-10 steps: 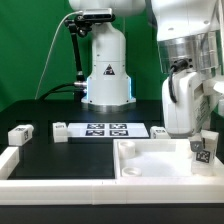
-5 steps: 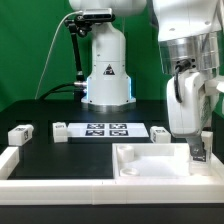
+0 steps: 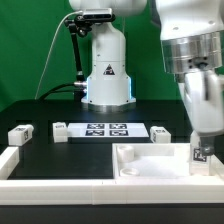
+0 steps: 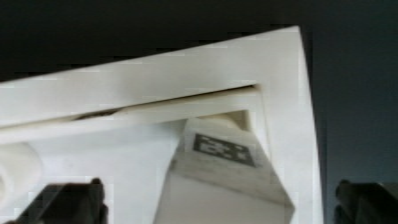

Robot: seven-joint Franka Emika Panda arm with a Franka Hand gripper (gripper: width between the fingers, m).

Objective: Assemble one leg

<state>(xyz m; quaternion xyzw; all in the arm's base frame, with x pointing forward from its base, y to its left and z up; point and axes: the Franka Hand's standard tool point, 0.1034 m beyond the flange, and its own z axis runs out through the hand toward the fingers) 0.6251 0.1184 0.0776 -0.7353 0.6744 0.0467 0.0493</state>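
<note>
Leg [image 3: 201,155] upright in the white tray's [image 3: 150,165] corner, hand [image 4: 210,205] released around it.

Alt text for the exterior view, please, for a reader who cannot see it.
A robot hand hangs open just above a tagged white leg standing in the corner of a white tray. Three more legs and the marker board lie on the black table.

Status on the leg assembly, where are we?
Done, by the look of it: one leg stands upright at the corner of the big white tray-like part on the exterior view's right. In hand: nothing; the hand is open around that leg, fingers apart. Left: whether the leg is fully seated cannot be told. Three more legs lie loose on the table.
</note>
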